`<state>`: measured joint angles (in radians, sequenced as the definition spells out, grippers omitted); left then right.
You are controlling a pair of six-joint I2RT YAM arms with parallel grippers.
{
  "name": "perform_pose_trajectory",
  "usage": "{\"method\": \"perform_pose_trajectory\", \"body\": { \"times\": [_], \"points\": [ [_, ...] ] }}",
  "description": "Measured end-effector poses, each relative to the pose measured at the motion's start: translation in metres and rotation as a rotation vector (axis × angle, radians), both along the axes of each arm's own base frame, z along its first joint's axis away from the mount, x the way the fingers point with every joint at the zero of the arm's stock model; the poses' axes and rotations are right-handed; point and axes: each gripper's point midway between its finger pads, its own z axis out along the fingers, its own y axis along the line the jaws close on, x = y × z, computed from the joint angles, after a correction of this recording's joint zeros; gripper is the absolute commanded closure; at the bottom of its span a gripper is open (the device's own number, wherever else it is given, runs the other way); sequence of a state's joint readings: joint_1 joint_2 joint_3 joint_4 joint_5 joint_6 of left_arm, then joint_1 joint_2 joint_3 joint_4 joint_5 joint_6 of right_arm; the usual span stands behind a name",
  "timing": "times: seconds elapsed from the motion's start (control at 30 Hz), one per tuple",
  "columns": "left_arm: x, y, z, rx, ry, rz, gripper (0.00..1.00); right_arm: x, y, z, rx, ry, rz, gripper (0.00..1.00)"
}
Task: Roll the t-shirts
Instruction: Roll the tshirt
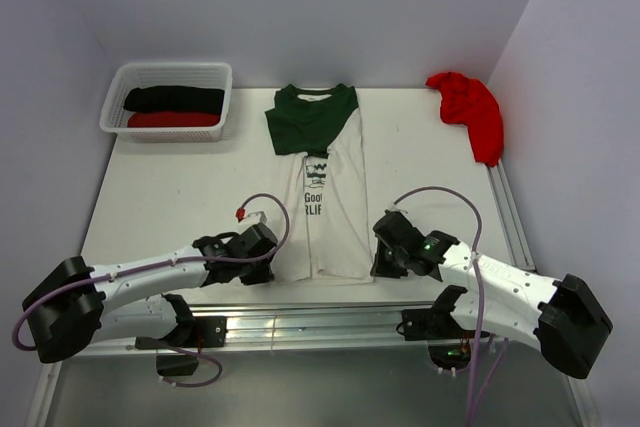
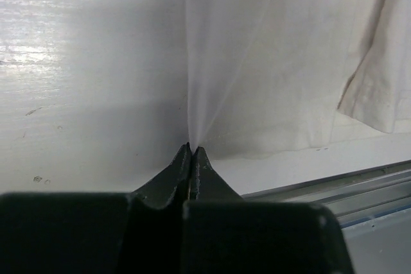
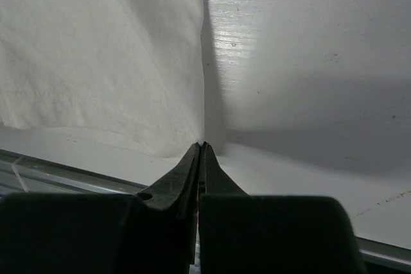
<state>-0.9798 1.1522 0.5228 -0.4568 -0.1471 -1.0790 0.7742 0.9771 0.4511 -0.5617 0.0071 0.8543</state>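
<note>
The left gripper (image 1: 266, 269) is closed, and its tips (image 2: 191, 149) pinch the near left corner of the white t-shirt (image 1: 335, 217); the cloth (image 2: 257, 62) rises from the tips in a small fold. The right gripper (image 1: 379, 267) is closed too, its tips (image 3: 203, 146) together on the near right corner of the same hem (image 3: 96, 49). The white t-shirt lies flat on the counter (image 1: 180, 187) between the two grippers and stretches away from them, green collar at the far end. Far beyond the right gripper, a loose red t-shirt (image 1: 470, 112) lies crumpled. Far beyond the left gripper stands a basket (image 1: 118, 97) with a rolled black t-shirt (image 1: 175, 99) and a rolled red t-shirt (image 1: 172, 120) inside.
</note>
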Motion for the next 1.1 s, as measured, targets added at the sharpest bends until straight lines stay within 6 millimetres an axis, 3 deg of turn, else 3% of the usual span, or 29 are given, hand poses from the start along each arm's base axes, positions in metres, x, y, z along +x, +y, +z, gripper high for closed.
{"method": "perform_pose_trajectory", "body": {
  "times": [0.17,0.47,0.6,0.7,0.87,1.1],
  "points": [
    [-0.006,0.006,-0.006,-0.003,0.01,0.004,0.97,-0.003,-0.005,-0.004,0.003,0.003,-0.011,1.0],
    [-0.012,0.001,-0.007,-0.079,0.02,0.012,0.68,-0.009,-0.006,-0.008,0.003,0.036,-0.018,1.0],
    [-0.013,-0.002,-0.006,-0.096,0.026,0.007,0.65,-0.009,-0.006,-0.008,0.007,0.042,-0.021,1.0],
    [-0.015,-0.003,-0.005,-0.099,0.034,0.002,0.7,-0.009,-0.006,-0.007,0.007,0.041,-0.021,1.0],
    [-0.016,-0.004,-0.01,-0.084,0.057,0.002,0.98,-0.01,-0.007,-0.006,0.001,0.045,-0.022,1.0],
    [-0.017,-0.006,-0.004,-0.08,0.067,-0.003,1.0,-0.006,-0.004,0.007,-0.004,0.04,-0.011,1.0]
  ]
}}
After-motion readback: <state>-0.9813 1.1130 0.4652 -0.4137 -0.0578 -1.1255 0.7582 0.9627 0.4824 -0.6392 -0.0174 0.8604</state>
